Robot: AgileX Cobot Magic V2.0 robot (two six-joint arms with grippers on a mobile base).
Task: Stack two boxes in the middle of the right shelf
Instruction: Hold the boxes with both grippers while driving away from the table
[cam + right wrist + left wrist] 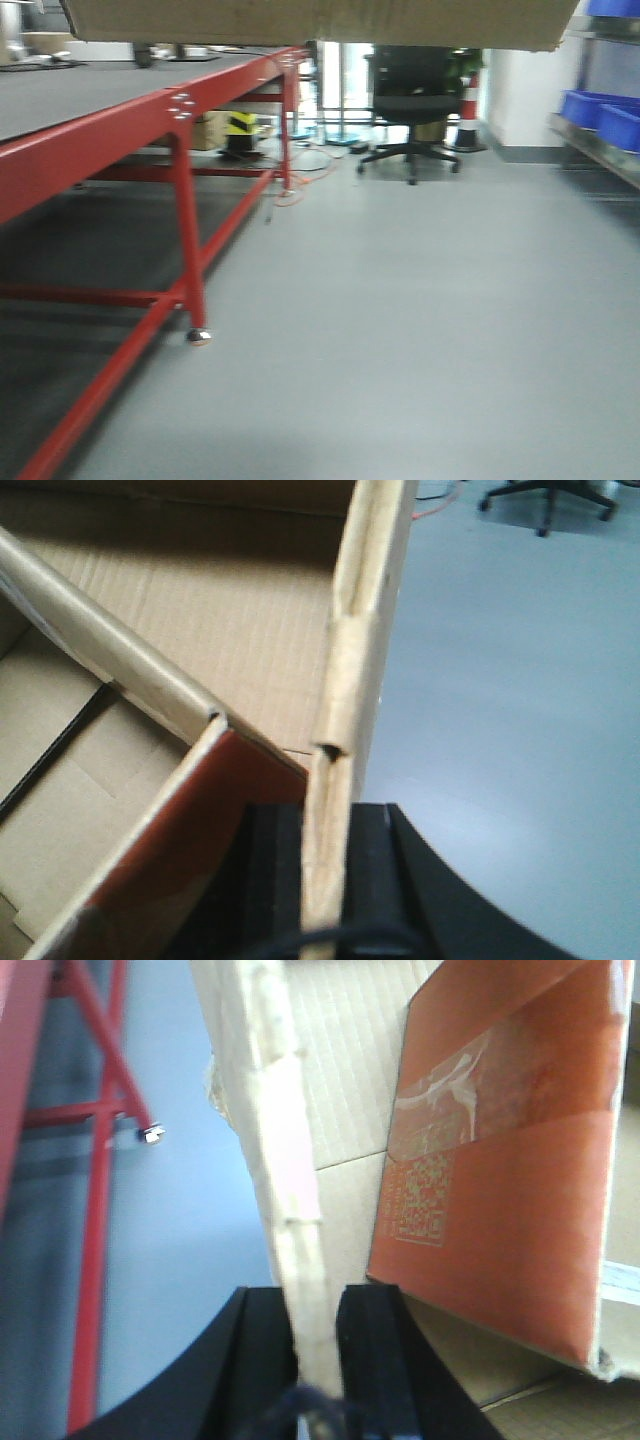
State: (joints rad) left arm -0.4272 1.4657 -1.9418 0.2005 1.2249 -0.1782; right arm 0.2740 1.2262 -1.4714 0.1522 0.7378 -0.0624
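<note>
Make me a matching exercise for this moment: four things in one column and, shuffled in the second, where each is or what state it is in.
Column 1
1. cardboard box
2. office chair
3. blue bins
4. left tool

Column 2
A. at the right edge of the front view
B. shut on a wall of the box
C. across the top edge of the front view
D. far back, middle of the front view

Pairs: 1-C, 2-D, 3-A, 4-B
</note>
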